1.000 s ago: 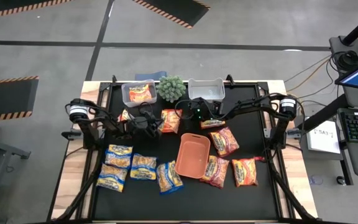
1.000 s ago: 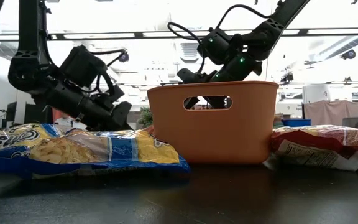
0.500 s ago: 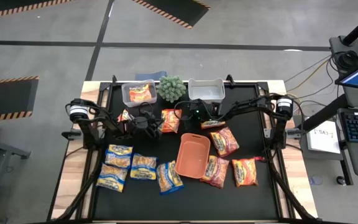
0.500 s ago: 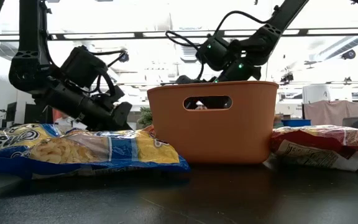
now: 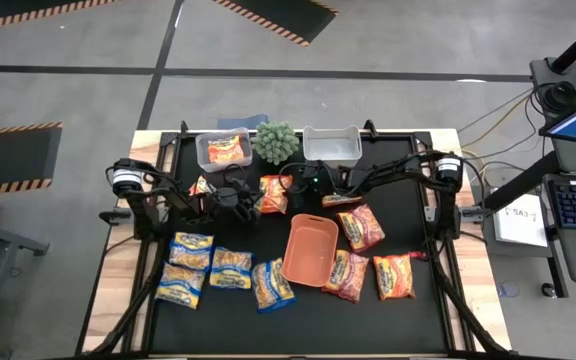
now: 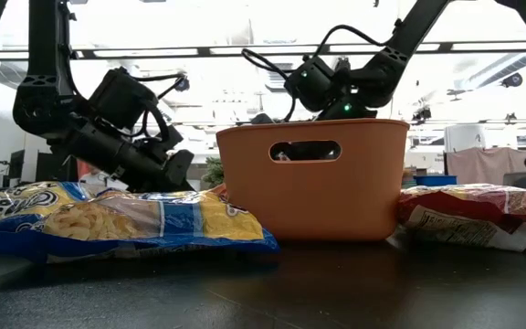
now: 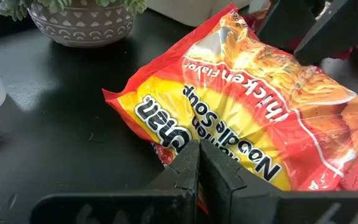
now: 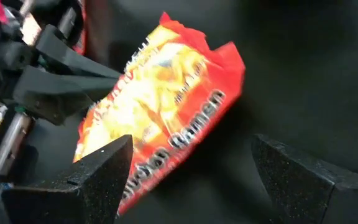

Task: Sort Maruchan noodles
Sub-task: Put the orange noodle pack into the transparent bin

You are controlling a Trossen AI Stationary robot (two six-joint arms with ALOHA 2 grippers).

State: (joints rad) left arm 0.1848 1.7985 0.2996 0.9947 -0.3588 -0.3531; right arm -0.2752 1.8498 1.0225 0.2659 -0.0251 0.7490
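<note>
Packet [image 7: 253, 118], the orange chicken one, lies flat on the black table [image 5: 368, 315] near the middle back, just in front of the plant [image 5: 276, 141]. Both grippers crowd it. The left gripper [image 7: 199, 163] has its fingers pinched together on the packet's near edge, as far as the left wrist view shows. The right gripper [image 8: 191, 171] hangs over the same packet from the other side, jaws spread wide with nothing between them.

Another orange packet already sits in the left bin [image 5: 224, 150]; the right bin [image 5: 331, 144] looks empty. The blue-and-yellow packets [image 5: 210, 268] lie along the front left, the dark red ones [image 5: 363, 250] to the right of the orange tray [image 5: 311, 248], and one more red packet lies under the right arm.

The worry is the two arms working one packet. If the right gripper closes while the left one pulls, the wrapper could tear or slip, and the fingers could knock together. The left grip is only on a thin edge, so the packet may slide out on the lift, or swing into the plant pot on the way to the bin.
</note>
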